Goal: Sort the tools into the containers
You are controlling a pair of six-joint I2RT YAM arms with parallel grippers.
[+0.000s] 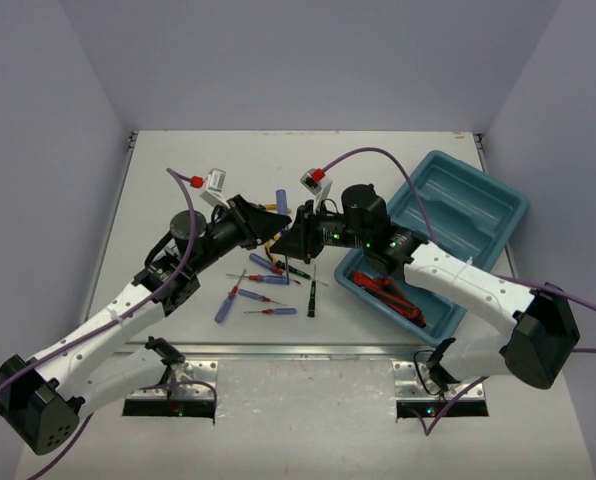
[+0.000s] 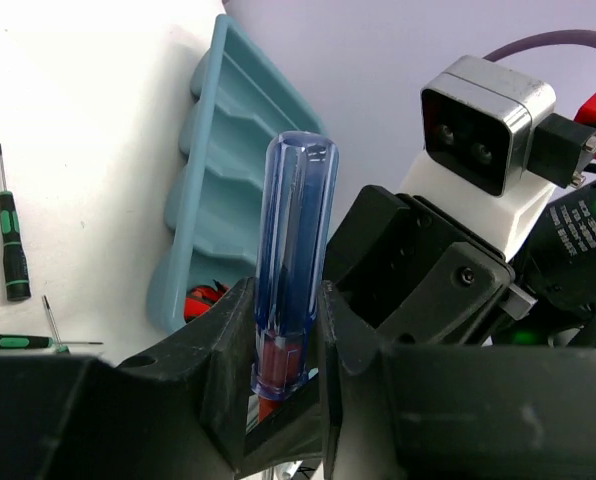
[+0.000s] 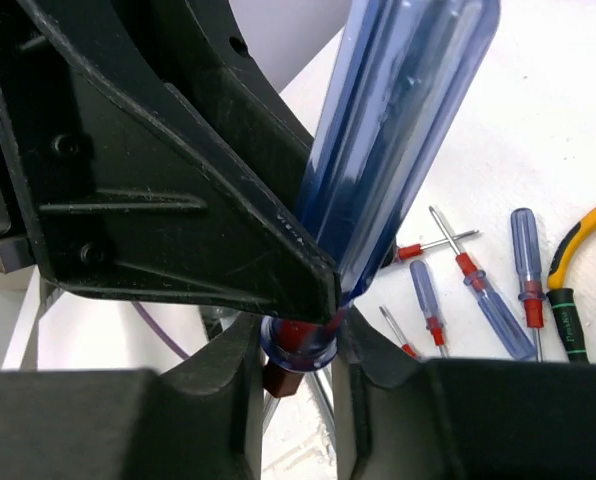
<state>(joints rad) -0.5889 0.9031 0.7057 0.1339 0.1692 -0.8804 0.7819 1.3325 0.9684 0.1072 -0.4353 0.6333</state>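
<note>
The blue-handled screwdriver (image 2: 298,260) I'm after is off the counter (image 1: 158,230), held upright between the two arms, just left of the tray (image 1: 478,205) and above the far edge of the loose pile. On my left wrist feed, the left gripper (image 2: 288,350) is clamped on the lower part of the clear blue handle, a finger pressed to each side, with the handle's rounded end standing up above them. On the right wrist feed, the right gripper (image 3: 298,365) is closed on the same tool lower down, its fingers tight against the collar where the red section begins. So both grippers have hold of it at once, nose to nose. Below them, more tools lie scattered on the counter: several slim blue screwdrivers (image 1: 263,265) with red tips, a couple of black-green screwdrivers (image 1: 311,295), and yellow-handled pliers (image 3: 578,240) at the edge of the right wrist view. The teal tray sits at an angle to the right, right beside that pile, and red-handled pliers (image 1: 398,298) already lie at its near end; I cannot tell which compartment they are in.
</note>
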